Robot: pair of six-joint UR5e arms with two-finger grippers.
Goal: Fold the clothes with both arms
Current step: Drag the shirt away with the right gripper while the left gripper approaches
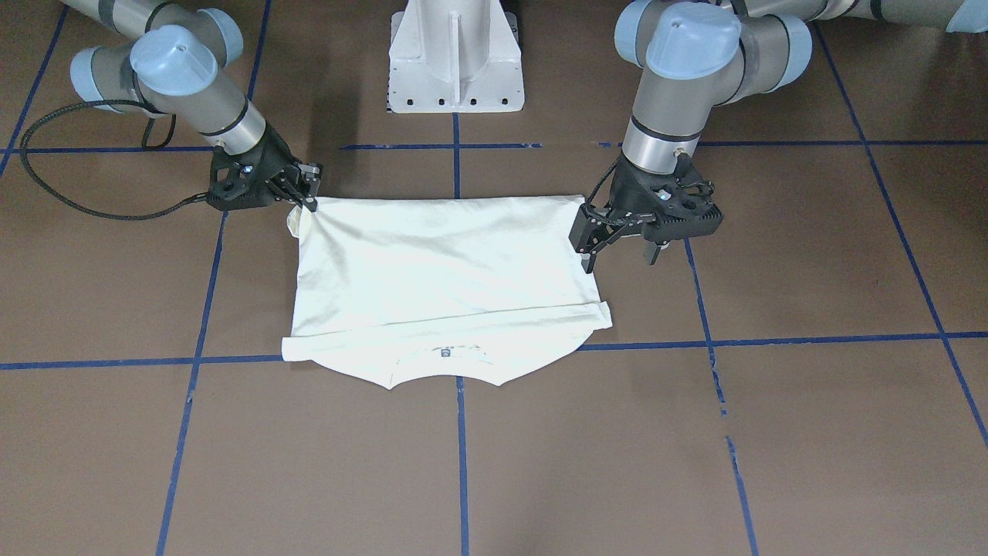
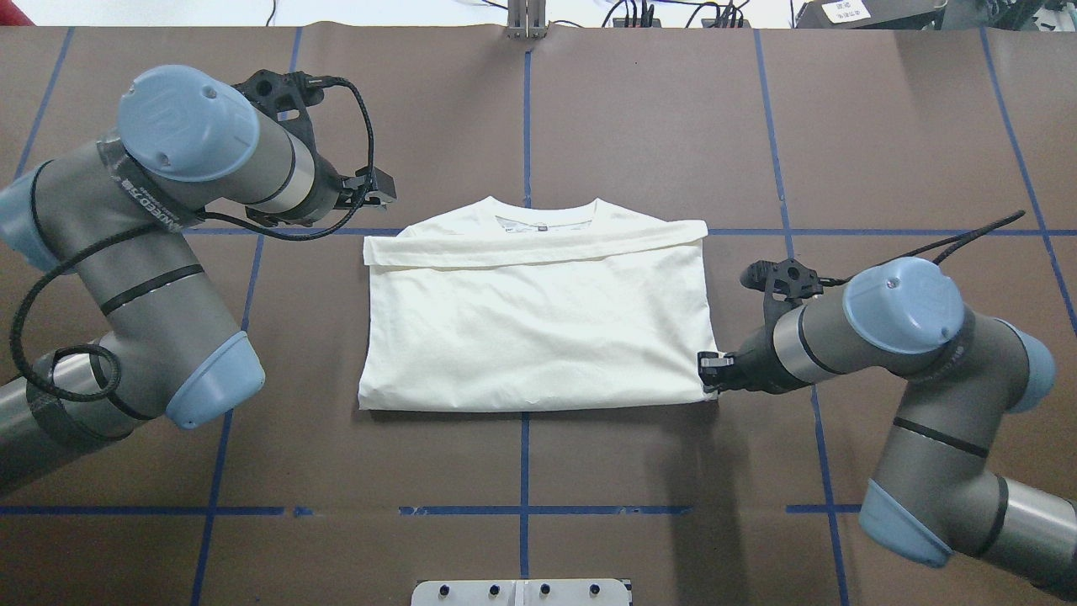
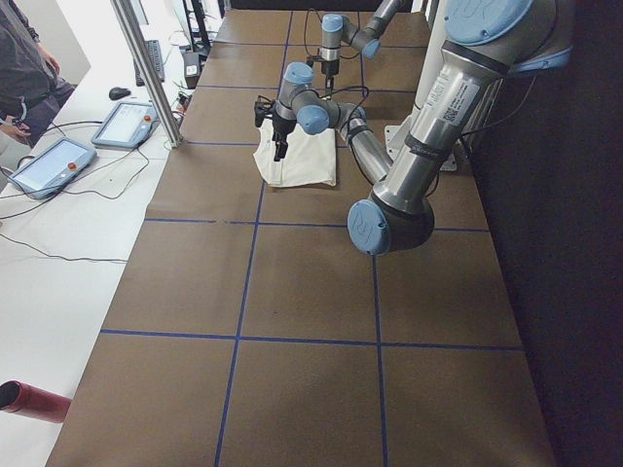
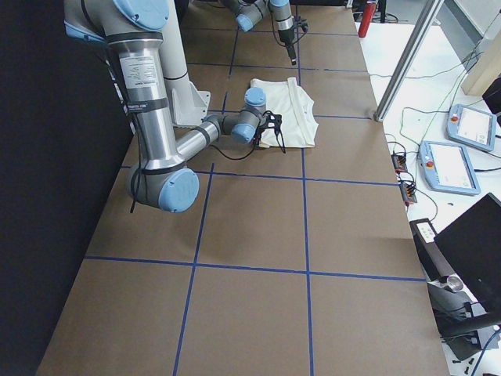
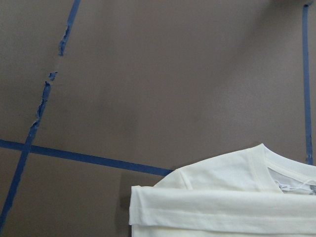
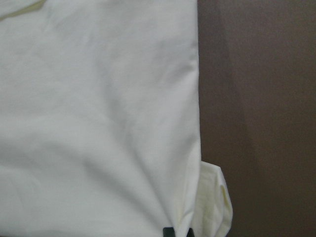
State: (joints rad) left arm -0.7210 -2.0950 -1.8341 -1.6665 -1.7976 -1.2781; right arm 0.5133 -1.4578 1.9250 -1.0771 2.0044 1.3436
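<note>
Cream-white cotton, plain side up: the shirt (image 2: 530,337) lies folded at the middle of the brown surface (image 2: 673,126). Its long axis runs from the robot's left to its right. The collar (image 2: 543,212) is on the edge far from the robot, and a sleeve (image 2: 538,245) is folded across just below it.

The right tool (image 1: 308,198) sits on the near right corner and looks clenched on the cloth there, with the corner drawn up a little. The left tool (image 1: 620,251) hangs released, prongs apart, above the surface just off the shirt's left side and not touching it. The shirt lies to its right and below.

That makes the right arm the nearer one. I judge the left must come down to the matching near left corner before both can carry that edge over.

A small neck label (image 2: 540,227) shows inside the collar, too small to read. No print or lettering is visible.
</note>
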